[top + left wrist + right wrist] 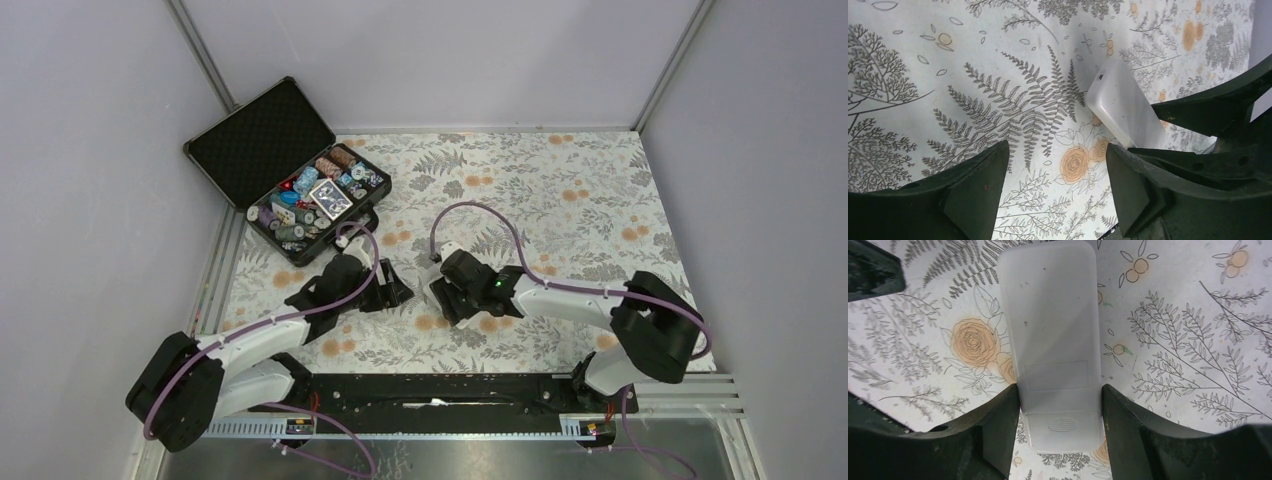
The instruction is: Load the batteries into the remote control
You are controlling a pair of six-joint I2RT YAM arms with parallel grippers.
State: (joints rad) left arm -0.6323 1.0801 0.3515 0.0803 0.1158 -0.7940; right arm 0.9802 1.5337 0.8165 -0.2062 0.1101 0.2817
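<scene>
The remote control (1048, 330) is held back side up just above the floral cloth, its ribbed battery cover toward the wrist camera. My right gripper (1060, 390) is shut on the remote control, one finger pressed against each long side near the cover end. From the left wrist view, the remote control (1123, 107) shows as a white slab just right of my left gripper (1057, 150), which is open over bare cloth with nothing between its fingers. In the top view both grippers meet mid-table, left (395, 290) and right (437, 295). The batteries are out of view.
An open black case (262, 140) holding spools of thread and a card deck stands at the back left. The floral cloth (560, 200) covers the table, with grey walls on three sides. A black rail (430, 395) runs along the near edge.
</scene>
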